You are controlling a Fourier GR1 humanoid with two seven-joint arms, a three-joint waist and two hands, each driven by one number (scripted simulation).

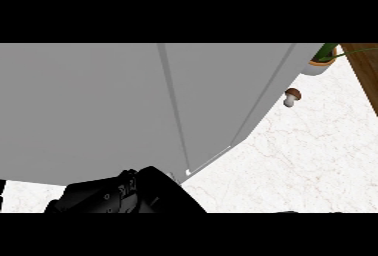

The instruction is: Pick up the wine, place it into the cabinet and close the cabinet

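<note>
My view is mostly filled by the grey cabinet (111,110), its doors looking closed with a thin seam between them. One of my black hands (122,195) sits low in the view against the cabinet's lower edge; I cannot tell which hand it is or how its fingers stand. I see no wine anywhere. On the white marble counter (295,160) a small mushroom (292,96) lies beside the cabinet, a potted plant (322,60) beyond it

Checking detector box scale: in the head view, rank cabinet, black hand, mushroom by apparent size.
1. cabinet, fills most of the view
2. black hand, cropped at the lower edge and near the camera, so its rank is unsure
3. mushroom, smallest
</note>
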